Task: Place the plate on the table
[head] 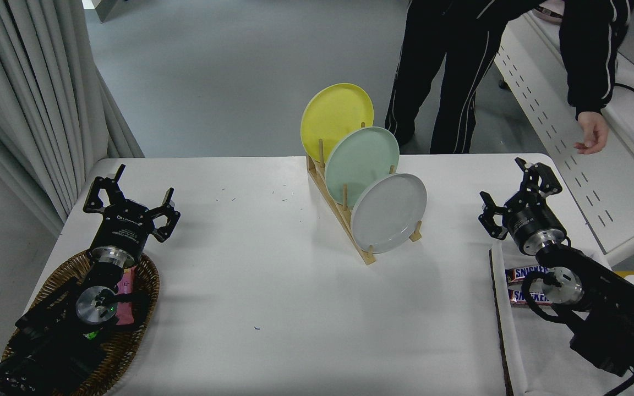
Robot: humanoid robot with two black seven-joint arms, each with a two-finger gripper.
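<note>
The light grey plate (388, 213) stands on edge in the nearest slot of a wooden rack (344, 217) on the white table (273, 286). Behind it in the same rack stand a mint green plate (361, 162) and a yellow plate (334, 116). My right gripper (515, 190) is open, raised above the table's right side, well to the right of the grey plate and holding nothing. My left gripper (130, 198) is parked open at the lower left.
A wicker basket (135, 308) with a pink packet lies under my left arm. A white tray (520, 330) at the lower right holds two chocolate bars (526, 273). A person stands at the far right, one hand (591, 133) over a white desk (581, 110).
</note>
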